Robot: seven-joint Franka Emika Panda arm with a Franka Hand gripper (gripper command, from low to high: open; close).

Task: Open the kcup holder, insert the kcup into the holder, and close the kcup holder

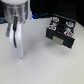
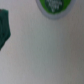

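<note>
We log a black boxy one-drawer kcup holder [image 1: 60, 31] on the white desk [image 1: 45, 65], a small green-topped white kcup [image 2: 53, 6] beneath our silver claw [image 1: 16, 47], its closure indiscernible, seemingly poised for pickup.

Arm [image 1: 17, 10]: white rounded cylindrical housing at the wrist, glossy, with a shiny silver band under it. Gripper [image 1: 18, 47] below is light grey/white, long pale jaws tapering down. Thin dark cable or edge along one side. Blurry, no screws or markings readable. Wrist view: dark green blurred part at frame edge
</note>
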